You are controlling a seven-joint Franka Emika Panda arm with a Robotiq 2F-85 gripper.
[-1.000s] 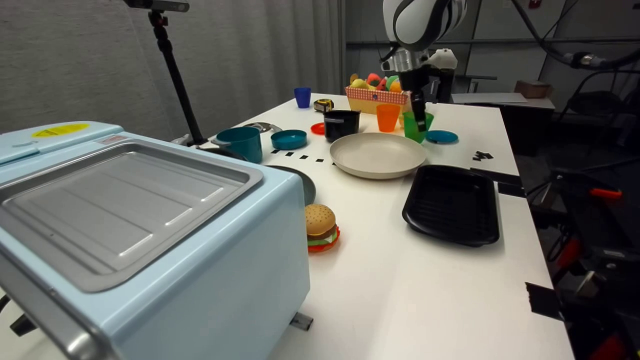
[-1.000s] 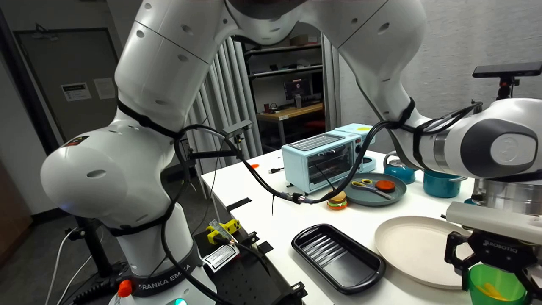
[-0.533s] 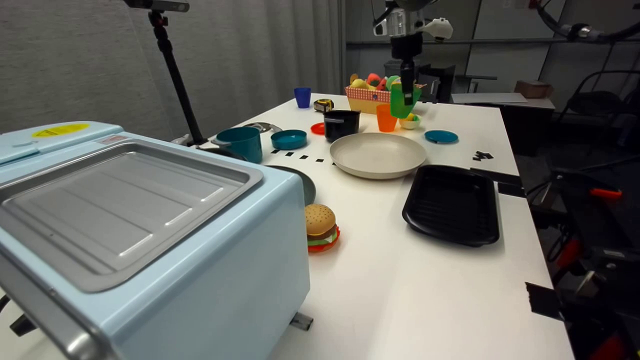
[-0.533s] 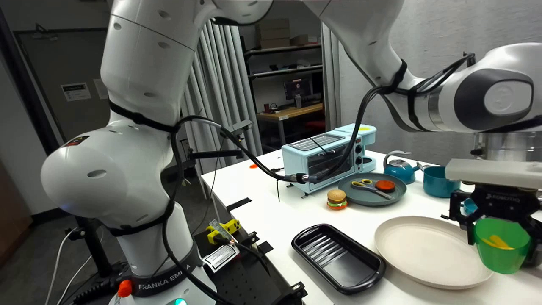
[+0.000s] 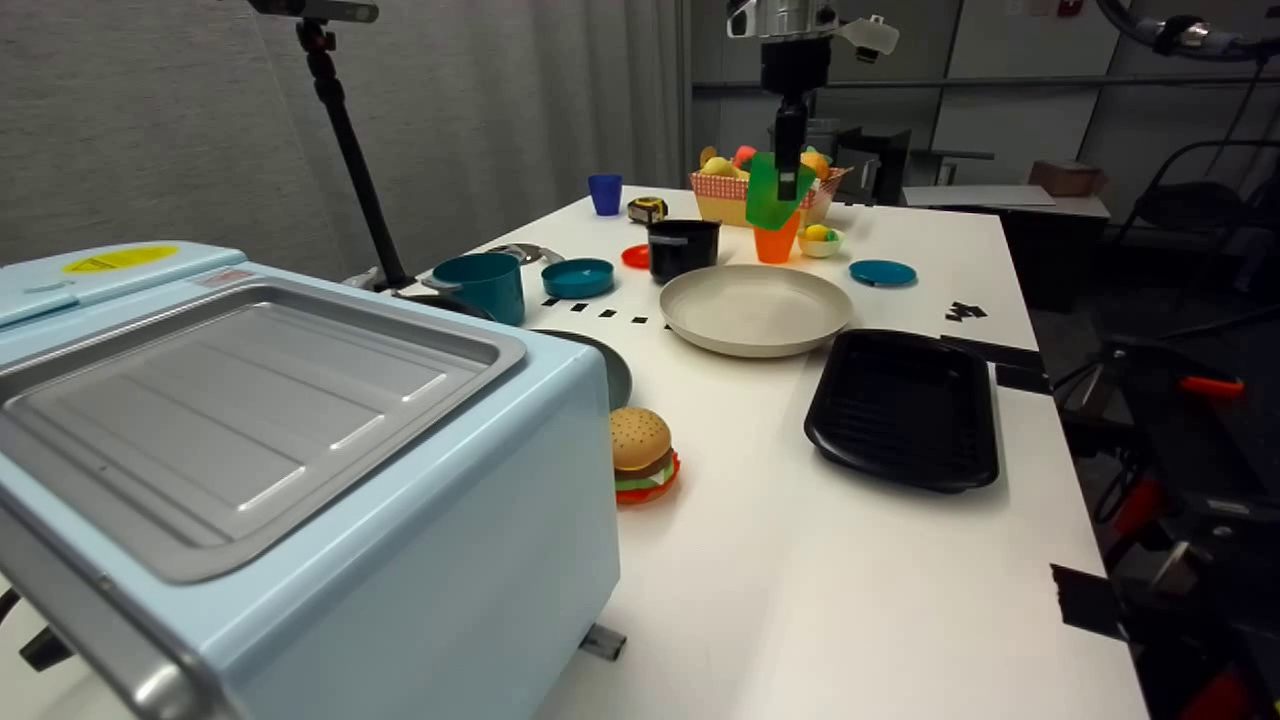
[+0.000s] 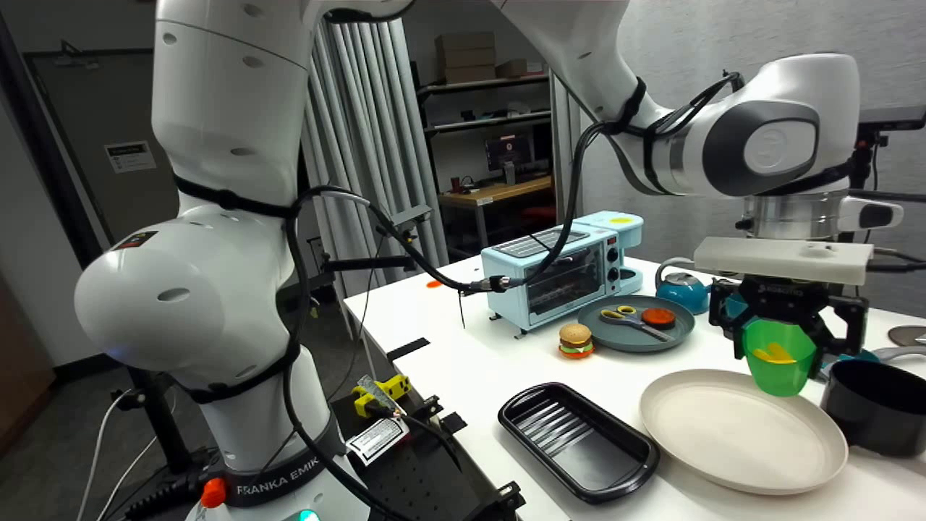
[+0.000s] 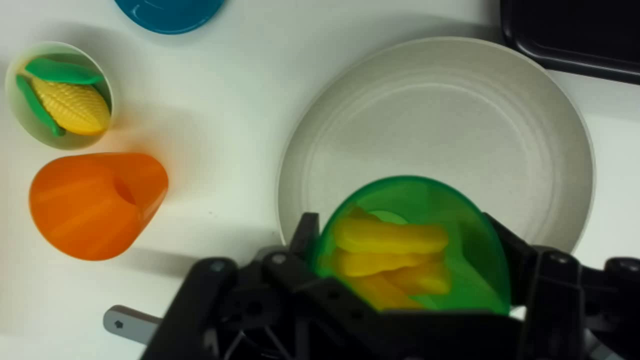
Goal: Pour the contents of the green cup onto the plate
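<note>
The green cup (image 6: 781, 381) is bright, plain and looks a little transparent. Some yellow pieces (image 7: 392, 239) lie inside it; they show also in an exterior view. The pincer (image 6: 780, 353) is spread only as wide as the cup and grips it from both sides, in the air. The mouth of the cup faces upward. In the wrist view the cup covers a part of the plate (image 6: 723, 441), but I cannot tell if it is wholly above it. The plate is round, shallow and cream-white.

The counter (image 5: 760, 590) is white, with black tape (image 5: 1088, 600) along one long edge. Near this edge lies a black tray (image 5: 905, 405), just beside the plate. In an exterior view, a blue cup (image 5: 605, 195) stands close to a far corner, and a basket (image 5: 720, 205) of toy fruit (image 5: 717, 167) near the far edge. The light-blue oven (image 6: 510, 307) stands toward the opposite edge. Behind it are a grey curtain (image 6: 376, 145) and a shelf (image 6: 485, 83) with boxes (image 6: 465, 56).
</note>
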